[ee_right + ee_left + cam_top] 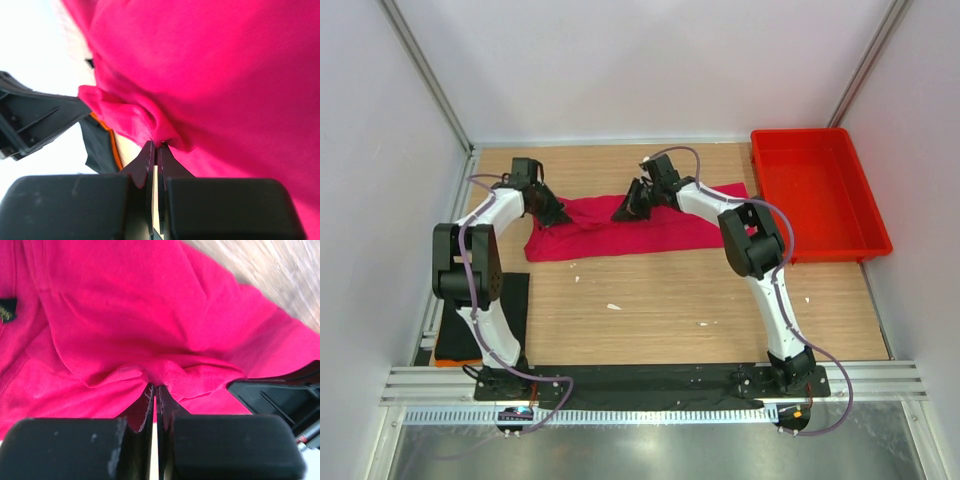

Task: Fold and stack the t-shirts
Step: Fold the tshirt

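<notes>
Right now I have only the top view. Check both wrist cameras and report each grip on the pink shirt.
Observer: Left gripper is shut on a bunched fold of the pink shirt.
Operator: Now the right one.
Observer: Right gripper is shut too, pinching a small ridge of cloth at its tips.
Operator: Give me a landmark near the left grip.
Observer: A small black label sits on the shirt, at the left edge of the left wrist view.
</notes>
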Motion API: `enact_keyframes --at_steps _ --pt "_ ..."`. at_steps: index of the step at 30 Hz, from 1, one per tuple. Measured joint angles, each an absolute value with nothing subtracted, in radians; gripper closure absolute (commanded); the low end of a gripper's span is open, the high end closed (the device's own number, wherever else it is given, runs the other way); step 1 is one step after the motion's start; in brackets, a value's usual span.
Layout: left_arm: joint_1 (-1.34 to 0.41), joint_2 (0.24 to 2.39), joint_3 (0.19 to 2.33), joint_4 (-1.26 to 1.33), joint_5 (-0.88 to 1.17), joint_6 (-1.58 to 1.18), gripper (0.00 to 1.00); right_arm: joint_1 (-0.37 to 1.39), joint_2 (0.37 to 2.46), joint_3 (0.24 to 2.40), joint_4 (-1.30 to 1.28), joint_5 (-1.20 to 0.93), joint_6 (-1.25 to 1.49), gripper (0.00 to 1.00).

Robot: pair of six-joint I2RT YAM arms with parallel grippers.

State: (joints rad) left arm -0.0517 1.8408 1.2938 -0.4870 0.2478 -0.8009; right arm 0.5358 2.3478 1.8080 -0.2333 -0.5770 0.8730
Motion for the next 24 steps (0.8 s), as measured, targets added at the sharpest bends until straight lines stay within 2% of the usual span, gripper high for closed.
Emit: enact_keyframes --at_steps 7,9,10,12,14,15,16,21,24 --pt "-0.040 1.885 1.338 -0.490 0.248 -0.804 0.95 0.507 2.389 1.814 -0.229 -0.596 0.905 0.90" --pt "-0.036 1.893 1.348 -0.490 0.248 -0.805 0.90 0.500 2.389 1.811 -0.207 -0.605 0.921 0.87" --pt "-0.034 1.898 1.354 -0.491 0.248 -0.805 0.82 0.495 2.389 1.806 -0.184 -0.608 0.931 0.83" --pt "-0.030 1.912 1.374 -0.491 0.249 -0.803 0.73 0.487 2.389 1.794 -0.148 -0.614 0.953 0.80" --pt "-0.030 1.929 1.403 -0.488 0.253 -0.798 0.64 0.479 2.390 1.782 -0.112 -0.621 0.982 0.74" --pt "-0.030 1.942 1.429 -0.490 0.254 -0.790 0.61 0.473 2.391 1.780 -0.101 -0.624 0.996 0.65" --pt "-0.030 1.952 1.454 -0.489 0.255 -0.776 0.57 0.467 2.391 1.780 -0.090 -0.625 1.005 0.63" --pt "-0.031 1.938 1.518 -0.476 0.244 -0.691 0.50 0.445 2.391 1.781 -0.086 -0.627 0.971 0.44" --pt "-0.031 1.864 1.449 -0.472 0.224 -0.642 0.50 0.442 2.389 1.781 -0.149 -0.612 0.868 0.42"
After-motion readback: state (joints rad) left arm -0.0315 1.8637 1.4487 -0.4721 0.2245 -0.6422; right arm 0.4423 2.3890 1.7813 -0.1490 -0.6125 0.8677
